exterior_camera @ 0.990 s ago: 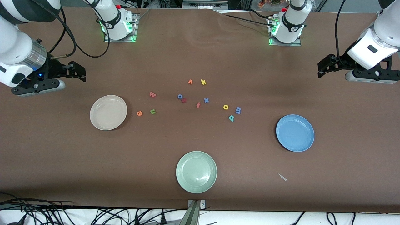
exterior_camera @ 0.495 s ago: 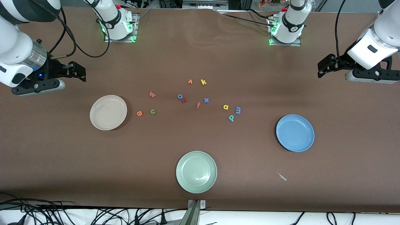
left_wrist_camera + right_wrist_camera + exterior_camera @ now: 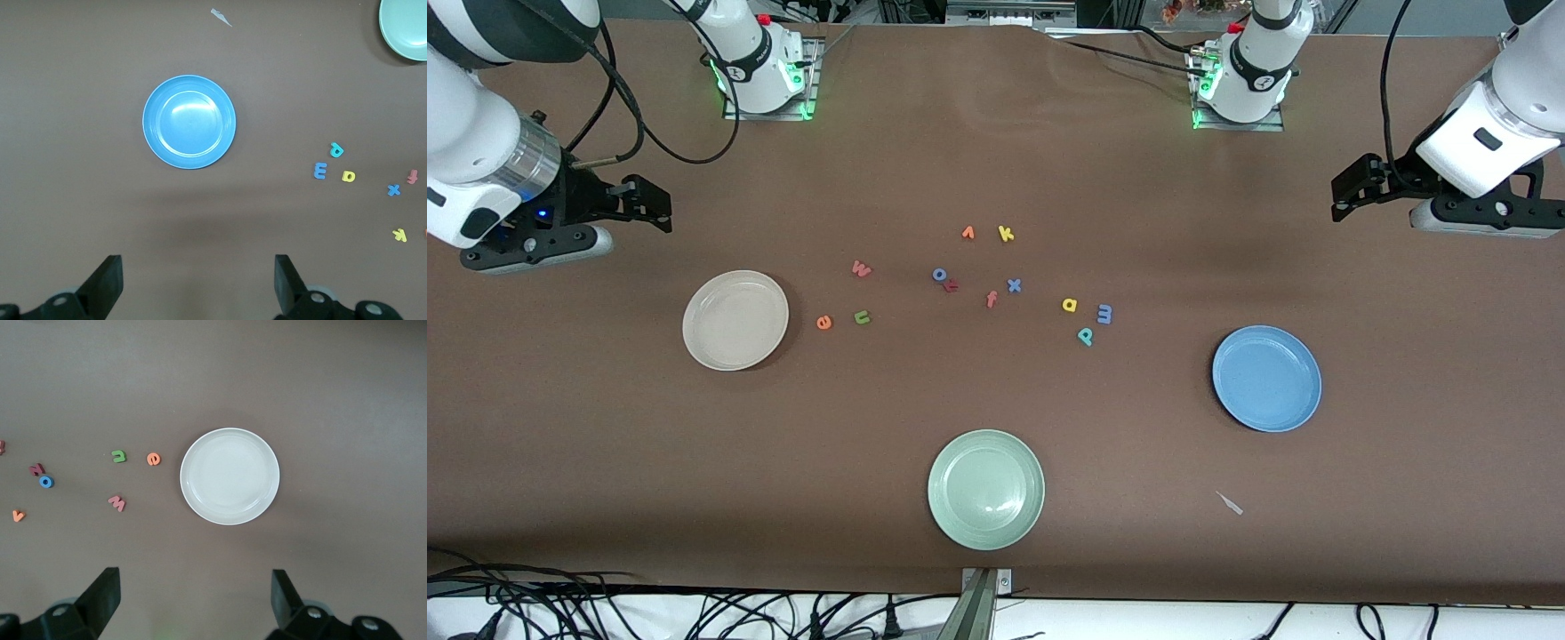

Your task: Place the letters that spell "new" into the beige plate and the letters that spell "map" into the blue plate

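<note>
We see left gripper (image 3: 193, 283) fingers apart, over worktop (image 3: 996, 160) | right gripper (image 3: 193, 600) likewise | round blue plate (image 3: 1266, 379) — round beige plate (image 3: 735, 320) hold nothing

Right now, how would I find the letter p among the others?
Start at the blue plate. Three letters lie together beside it, toward the table's middle. The p is the teal one, nearest the front camera, next to the yellow a and blue m.

The beige plate (image 3: 735, 320) lies empty at frame left, with the orange e (image 3: 823, 323), green n (image 3: 862, 317) and pinkish-red w (image 3: 861, 268) just beside it. The blue plate (image 3: 1266, 378) lies empty at frame right, near the yellow a (image 3: 1069, 306), periwinkle m (image 3: 1104, 314) and teal p (image 3: 1085, 336).
</note>
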